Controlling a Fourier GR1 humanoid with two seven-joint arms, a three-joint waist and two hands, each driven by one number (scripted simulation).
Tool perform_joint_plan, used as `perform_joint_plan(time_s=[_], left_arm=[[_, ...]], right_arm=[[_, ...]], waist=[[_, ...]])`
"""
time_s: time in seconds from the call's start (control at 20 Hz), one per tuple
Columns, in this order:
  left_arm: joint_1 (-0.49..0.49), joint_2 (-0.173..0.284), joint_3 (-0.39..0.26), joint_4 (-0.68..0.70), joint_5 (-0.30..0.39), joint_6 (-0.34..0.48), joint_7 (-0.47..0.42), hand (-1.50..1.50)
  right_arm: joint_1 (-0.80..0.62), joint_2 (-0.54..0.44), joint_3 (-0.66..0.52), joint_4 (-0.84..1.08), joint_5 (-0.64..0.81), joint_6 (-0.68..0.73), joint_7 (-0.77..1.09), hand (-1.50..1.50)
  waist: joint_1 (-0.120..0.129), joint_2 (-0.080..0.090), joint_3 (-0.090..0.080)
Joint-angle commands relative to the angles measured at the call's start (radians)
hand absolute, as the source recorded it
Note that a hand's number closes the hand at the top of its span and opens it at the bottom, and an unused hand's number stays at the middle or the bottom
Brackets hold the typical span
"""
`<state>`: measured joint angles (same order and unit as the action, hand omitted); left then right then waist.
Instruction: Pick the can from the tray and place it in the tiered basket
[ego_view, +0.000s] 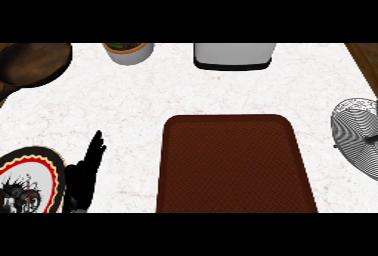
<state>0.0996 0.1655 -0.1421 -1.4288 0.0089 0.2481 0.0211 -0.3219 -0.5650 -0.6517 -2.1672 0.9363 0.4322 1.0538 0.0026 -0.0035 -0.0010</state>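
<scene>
**Open left hand rests beside tray on kitchen counter**

A brown tray (235, 165) lies flat on the white marbled counter (148, 100), filling the middle of the head view and running down towards 6 o'clock, its long sides nearly upright in the view and its corners rounded. Its textured surface shows bare from rim to rim. Where the can is cannot be told from this view.

The robot's left hand (83, 175) shows at 8 o'clock, near the lower edge. Its black fingers are straight and point up the view, leaning slightly to the right. It has hold of nothing and touches nothing that can be made out. The hand stands between the tray on its right and a plate (33, 150) on its left. The plate has a dark rim, a yellow and red ring and a dark figure on its white middle, and it is cut off by the left edge.

At 3 o'clock, apart from the tray, the wire basket (358, 135) shows only in part at the right edge. Along the far side of the counter stand a dark wooden bowl (33, 62) at 10 o'clock, a grey pot (129, 52) with greenery at 11 o'clock, and a pale grey box (234, 55) with a black base at 12 o'clock.
</scene>
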Motion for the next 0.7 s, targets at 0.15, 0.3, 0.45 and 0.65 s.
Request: perform_joint_plan(time_s=[0.15, 0.3, 0.45, 0.65], left_arm=[[-0.057, -0.022, 0.000, -0.015, -0.016, 0.017, 0.066, 0.00], [-0.037, -0.045, 0.004, 0.084, -0.020, 0.006, -0.034, 0.00], [-0.012, -0.012, 0.009, -0.007, -0.005, -0.029, 0.020, 0.00], [-0.020, -0.011, 0.036, 0.057, -0.008, -0.036, -0.027, 0.00]], right_arm=[[-0.091, -0.014, 0.010, 0.189, -0.019, 0.047, 0.044, 1.50], [-0.099, -0.060, -0.027, 0.312, -0.033, 0.037, -0.038, 1.50], [-0.102, -0.028, 0.016, 0.435, 0.034, -0.094, -0.086, 1.50], [-0.085, -0.006, 0.030, 0.530, 0.082, -0.177, -0.113, 1.50]], waist=[[0.002, 0.004, 0.001], [-0.002, 0.004, 0.001], [0.006, 0.005, 0.001], [0.005, 0.005, 0.001]])
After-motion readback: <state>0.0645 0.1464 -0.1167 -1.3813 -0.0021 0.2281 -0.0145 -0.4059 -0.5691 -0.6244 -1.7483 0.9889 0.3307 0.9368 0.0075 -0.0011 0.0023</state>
